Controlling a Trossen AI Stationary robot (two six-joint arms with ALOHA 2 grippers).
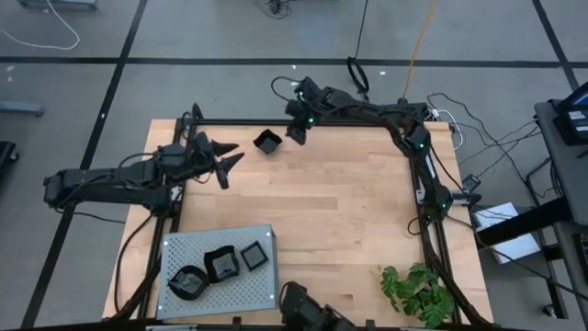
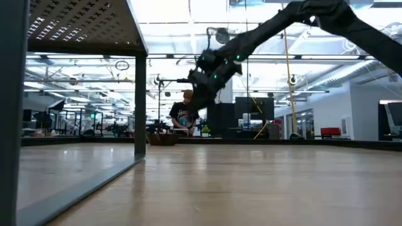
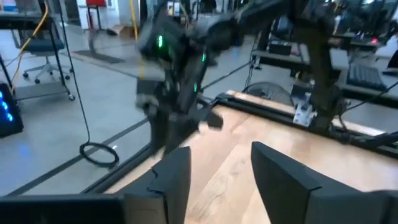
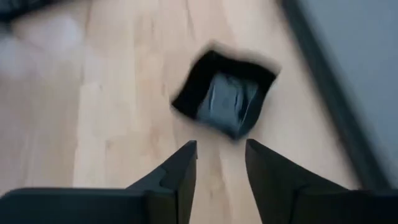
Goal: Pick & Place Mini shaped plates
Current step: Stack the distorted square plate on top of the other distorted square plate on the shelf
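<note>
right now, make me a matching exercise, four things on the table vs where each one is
Things:
1. lone black dish
2. grey tray
3. green plant
4. left gripper

Places:
A. near right corner of the table
B. near left corner, holding three black dishes
C. far edge of the table, just in front of the right gripper
D. over the left side of the table, fingers apart, empty

Pairs: 1-C, 2-B, 3-A, 4-D
</note>
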